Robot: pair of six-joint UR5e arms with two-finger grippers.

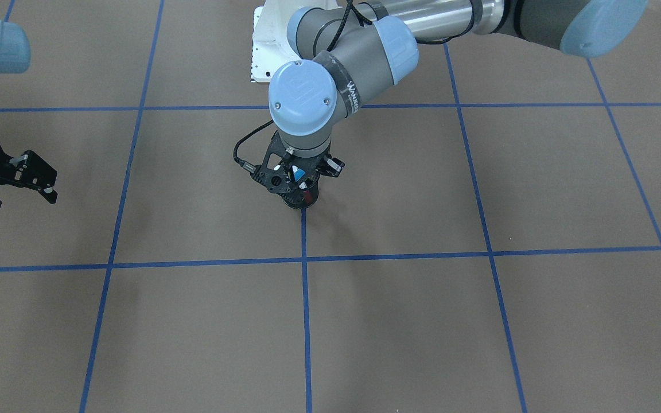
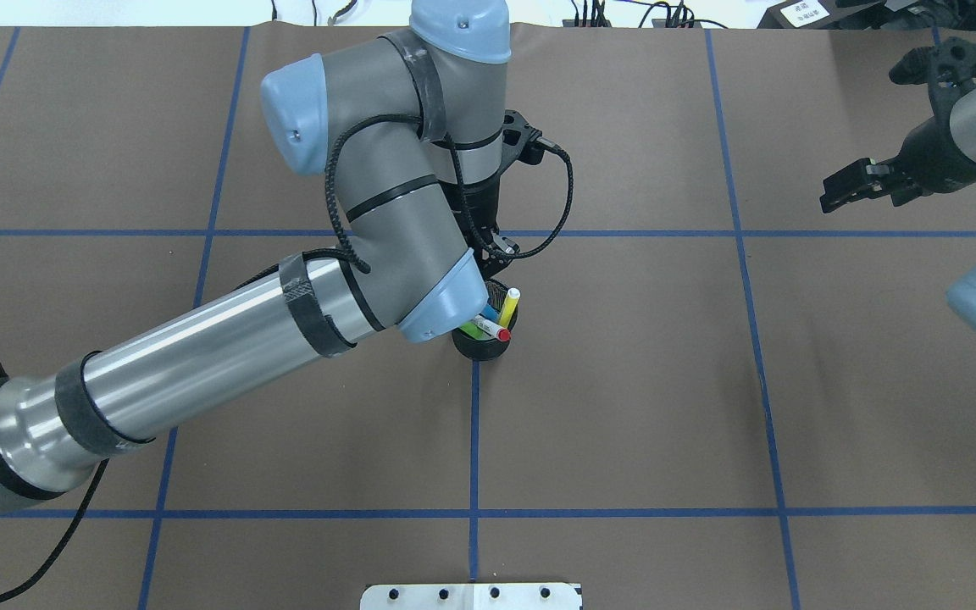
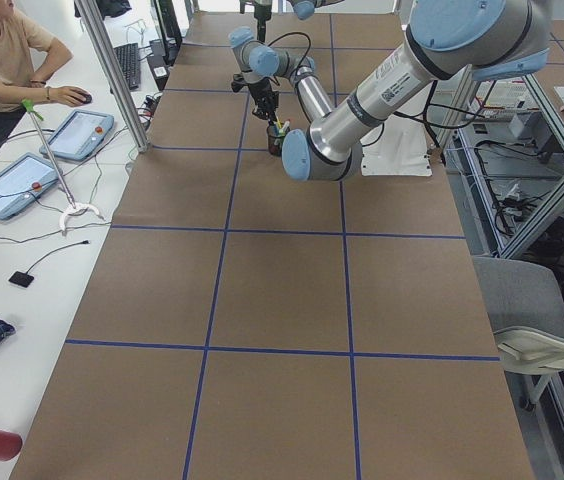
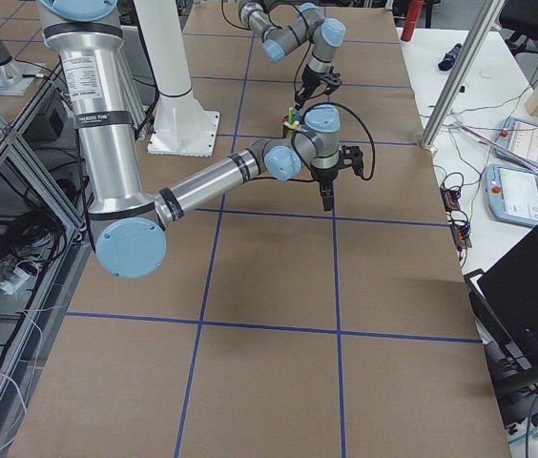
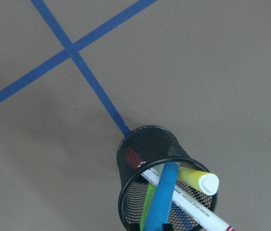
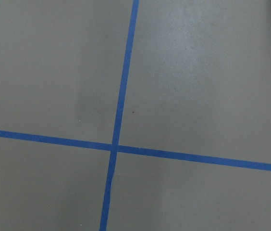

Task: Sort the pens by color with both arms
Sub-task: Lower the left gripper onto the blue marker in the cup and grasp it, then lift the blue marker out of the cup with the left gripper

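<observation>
Closest to the left wrist camera was the blue pen (image 5: 162, 199), its upper end running out of the view at 6 o'clock. It stood slanted in a black mesh cup (image 5: 147, 139) and crossed over the white-barrelled pen (image 5: 193, 207), whose red end rested low against the mesh at 10 o'clock. The yellow pen (image 5: 198, 179) leaned out toward 3 o'clock, its white end clear of the rim, and the green pen (image 5: 149, 209) was tucked beside the blue one at 7 o'clock. All four were in the cup, which sat mid-table at the tip of a blue tape line (image 5: 99, 94); none had been sorted yet.

Directly over the cup hung the left gripper (image 1: 295, 175). Its jaws were closed around the blue pen. The right gripper (image 1: 20, 192) waited well apart, toward 2 o'clock from the cup in the overhead view, its jaws spread with nothing between them.

To my eye these pens would be light and stiff, with smooth round plastic barrels likely to roll or slip in a loose pinch. The cup looked light enough to tip or drag along. I judged the best hold to be across the upper barrel, above the rim. The yellow one offered the freest grip.
</observation>
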